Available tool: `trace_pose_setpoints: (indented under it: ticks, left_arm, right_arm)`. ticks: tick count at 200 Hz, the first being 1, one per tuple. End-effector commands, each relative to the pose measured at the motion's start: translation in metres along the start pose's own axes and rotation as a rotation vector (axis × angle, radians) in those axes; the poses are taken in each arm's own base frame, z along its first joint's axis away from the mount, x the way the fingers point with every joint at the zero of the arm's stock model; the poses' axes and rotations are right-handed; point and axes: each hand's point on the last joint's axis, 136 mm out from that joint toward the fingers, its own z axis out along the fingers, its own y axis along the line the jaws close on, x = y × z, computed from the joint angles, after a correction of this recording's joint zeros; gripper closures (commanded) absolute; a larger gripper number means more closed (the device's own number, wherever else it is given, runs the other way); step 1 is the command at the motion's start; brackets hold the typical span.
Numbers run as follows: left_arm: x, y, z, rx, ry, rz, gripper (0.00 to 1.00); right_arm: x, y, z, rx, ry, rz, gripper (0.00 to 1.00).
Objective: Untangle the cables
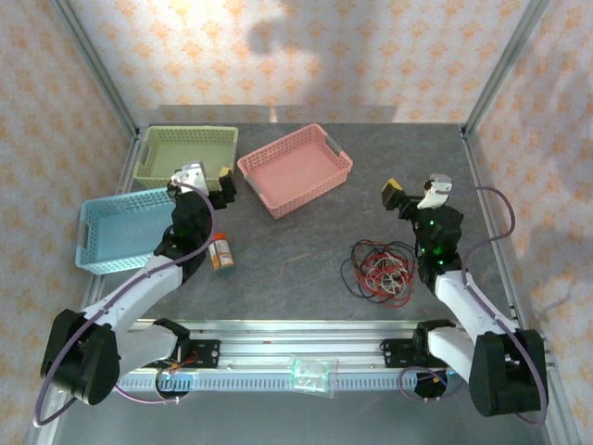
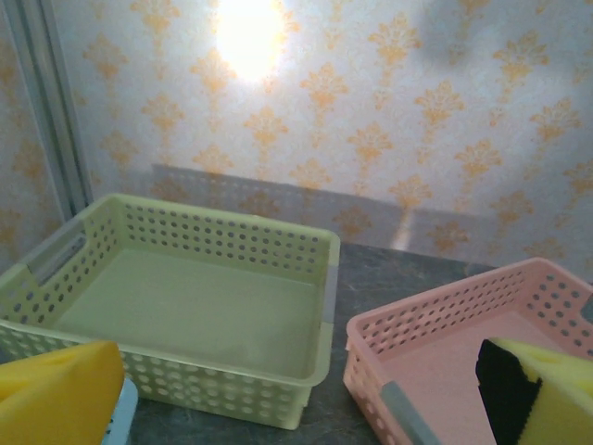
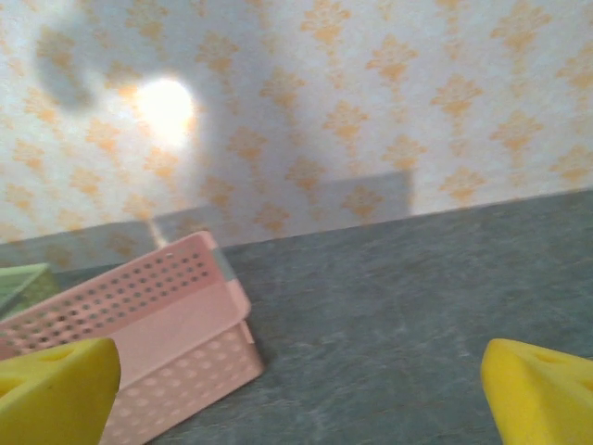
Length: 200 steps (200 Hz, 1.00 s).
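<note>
Top external view, entries:

1. Cables [image 1: 380, 269]: red, black and pale strands in one tangled heap on the grey table [image 1: 296, 260], lower right of centre, just beside the right arm.
2. Right gripper [image 1: 397, 195]: raised beyond the heap, apart from it, fingers spread wide, holding nothing.
3. Left gripper [image 1: 225, 185]: upper left, near the gap between green basket [image 1: 185, 153] and pink basket [image 1: 295, 169], spread wide, holding nothing.

Status, by judgement: no strand separated, so untangling is not yet begun and all the work remains.

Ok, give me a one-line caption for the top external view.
Tangled cables lie on the table; the left gripper and right gripper both hover open, away from them.
</note>
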Motion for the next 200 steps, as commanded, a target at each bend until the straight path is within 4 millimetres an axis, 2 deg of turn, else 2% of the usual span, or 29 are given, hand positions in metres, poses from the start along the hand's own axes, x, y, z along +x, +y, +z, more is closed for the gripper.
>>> trace_pose_setpoints:
  ticks: [1,22,46,65,69,79,111,144,172,200]
  left_arm:
    - [0.025,0.01,0.0,-0.096,0.192,-0.1,0.01]
    - [0.031,-0.005,0.006,-0.051,0.266,-0.117,0.01]
    - [0.04,-0.019,0.016,-0.014,0.326,-0.112,0.01]
    - [0.046,-0.028,0.028,-0.01,0.375,-0.092,0.01]
    - [0.047,-0.03,0.03,-0.01,0.386,-0.089,0.0]
    - [0.05,-0.035,0.036,-0.008,0.407,-0.081,0.01]
    - [0.058,-0.049,0.059,-0.003,0.458,-0.044,0.0]
    - [0.067,-0.053,0.091,-0.028,0.511,-0.018,0.01]
    - [0.066,-0.057,0.118,-0.018,0.523,-0.036,0.01]
    - [0.063,-0.068,0.134,0.027,0.532,-0.056,0.0]
  right_arm:
    - [0.011,-0.002,0.001,0.042,0.13,0.168,0.0]
    - [0.021,-0.046,0.001,0.352,0.202,0.334,0.0]
    - [0.036,-0.045,0.012,0.359,0.303,0.33,0.0]
    - [0.043,-0.033,0.021,0.3,0.371,0.351,0.0]
    - [0.052,-0.032,0.025,0.297,0.407,0.357,0.0]
    - [0.058,-0.027,0.03,0.286,0.439,0.359,0.0]
    - [0.076,-0.008,0.043,0.317,0.53,0.332,0.0]
    - [0.093,0.025,0.054,0.321,0.567,0.333,0.0]
    - [0.112,0.05,0.064,0.357,0.604,0.353,0.0]
    - [0.13,0.079,0.079,0.347,0.624,0.405,0.0]
